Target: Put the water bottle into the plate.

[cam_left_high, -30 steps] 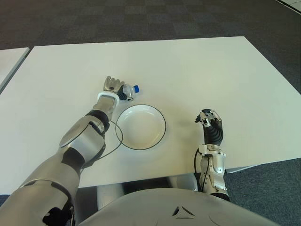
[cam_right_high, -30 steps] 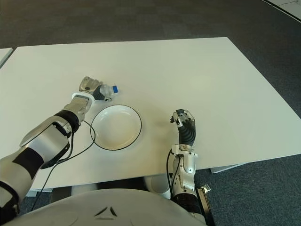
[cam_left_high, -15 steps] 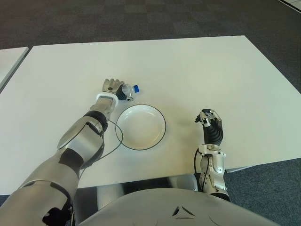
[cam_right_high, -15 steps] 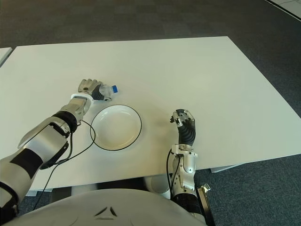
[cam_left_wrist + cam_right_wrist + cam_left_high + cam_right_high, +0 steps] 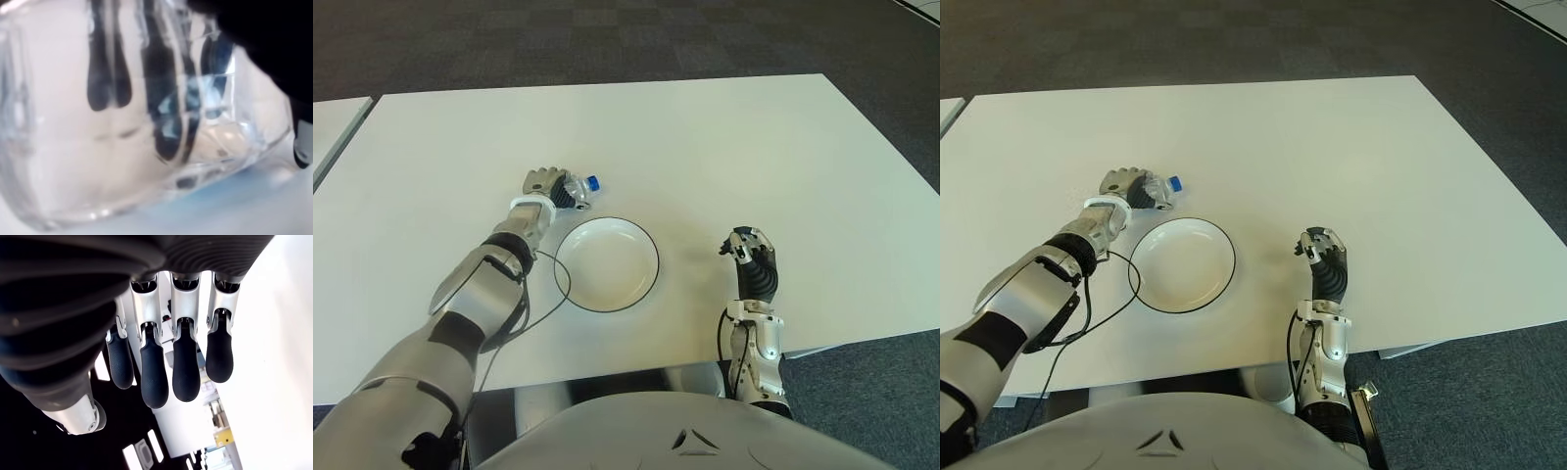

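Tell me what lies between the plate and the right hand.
Nothing: in both eye views only bare white table shows between the plate and the idle right hand. The water bottle is beyond the plate, in the left hand.

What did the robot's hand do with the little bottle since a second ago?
The left hand, closed on the clear plastic water bottle with a blue cap, barely moved. The black-rimmed white plate and the right hand stayed put.
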